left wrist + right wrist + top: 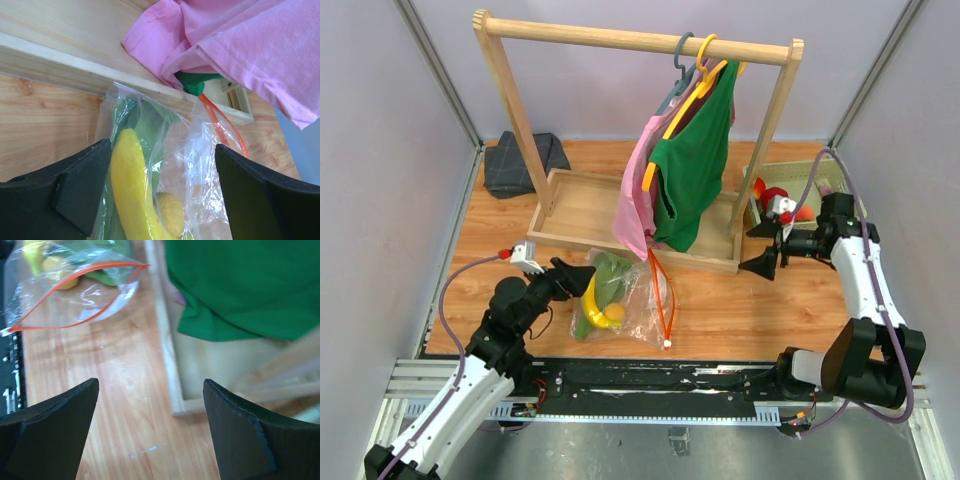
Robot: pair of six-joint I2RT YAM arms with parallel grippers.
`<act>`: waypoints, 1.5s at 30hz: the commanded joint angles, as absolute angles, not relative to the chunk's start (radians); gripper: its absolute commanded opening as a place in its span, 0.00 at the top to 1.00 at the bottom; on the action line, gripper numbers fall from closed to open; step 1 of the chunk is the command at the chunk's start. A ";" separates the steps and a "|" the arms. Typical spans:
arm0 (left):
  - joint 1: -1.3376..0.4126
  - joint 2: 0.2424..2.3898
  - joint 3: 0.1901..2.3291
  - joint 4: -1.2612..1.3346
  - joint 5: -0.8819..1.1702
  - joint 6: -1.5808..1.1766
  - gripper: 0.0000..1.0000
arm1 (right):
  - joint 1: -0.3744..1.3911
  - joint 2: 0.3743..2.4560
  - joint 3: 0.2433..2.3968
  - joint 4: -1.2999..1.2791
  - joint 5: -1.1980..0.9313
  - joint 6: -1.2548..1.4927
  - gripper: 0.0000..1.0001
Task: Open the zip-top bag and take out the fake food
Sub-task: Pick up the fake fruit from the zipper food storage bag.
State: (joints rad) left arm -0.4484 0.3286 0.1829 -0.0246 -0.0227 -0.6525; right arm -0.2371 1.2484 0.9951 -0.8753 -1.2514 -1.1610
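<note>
Jaws wide apart on left end effector [159, 150] and right end effector [150, 385].

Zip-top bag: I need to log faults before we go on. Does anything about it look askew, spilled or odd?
Nothing spilled. The zip-top bag lies crumpled against the rack base under the pink shirt, its orange-red zip strip gaping open in a loop; the banana is inside.

You've got a clear zip-top bag [638, 302] with an orange-red zip strip [661, 295], a yellow banana [590, 298], green leafy pieces [611, 270], a pink garment [635, 200] and a green garment [695, 180].
</note>
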 commanded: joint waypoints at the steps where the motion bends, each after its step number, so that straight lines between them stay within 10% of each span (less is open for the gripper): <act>1: -0.450 0.351 0.181 -0.009 0.027 -0.665 0.12 | -0.114 1.249 0.955 -1.015 -1.280 -1.418 0.15; 25: -0.451 0.657 0.317 -0.178 0.053 -0.747 0.19 | 0.566 1.443 0.906 -0.538 -0.940 -1.236 0.34; 33: -0.450 0.699 0.310 -0.197 0.116 -0.747 0.32 | 0.702 1.515 0.905 -0.381 -0.802 -1.111 0.61; 45: -0.451 0.818 0.296 -0.145 0.219 -0.742 0.61 | 0.874 1.606 0.932 -0.313 -0.725 -1.086 0.67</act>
